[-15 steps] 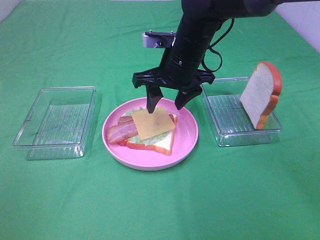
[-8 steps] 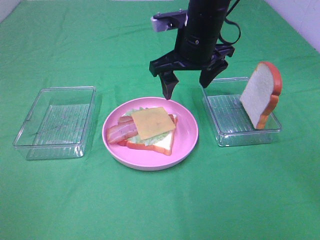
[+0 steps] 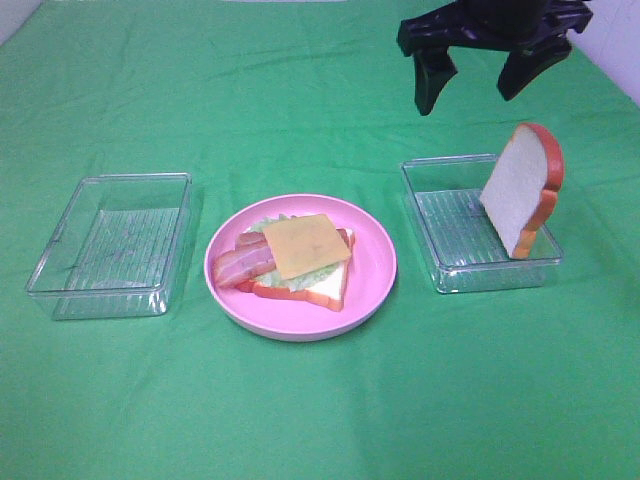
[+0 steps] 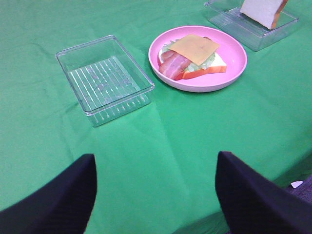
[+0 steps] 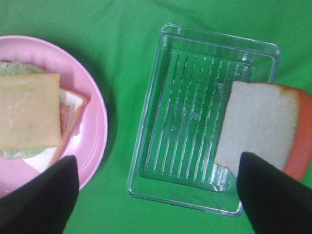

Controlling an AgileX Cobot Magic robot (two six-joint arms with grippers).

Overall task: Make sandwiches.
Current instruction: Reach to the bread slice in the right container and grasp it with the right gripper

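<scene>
The open sandwich lies on the round pink plate: a bread slice, green lettuce, bacon strips and yellow cheese on top. It also shows in the left wrist view and the right wrist view. A second bread slice leans upright in the right clear tray, also in the right wrist view. My right gripper is open and empty, high above that tray. My left gripper is open, empty, far from the plate.
An empty clear tray stands left of the plate, also in the left wrist view. Green cloth covers the table. The table's edge shows at the lower right of the left wrist view.
My right gripper has risen from just above the cheese and moved right, to high above the right tray. The cheese stays on the stack.
</scene>
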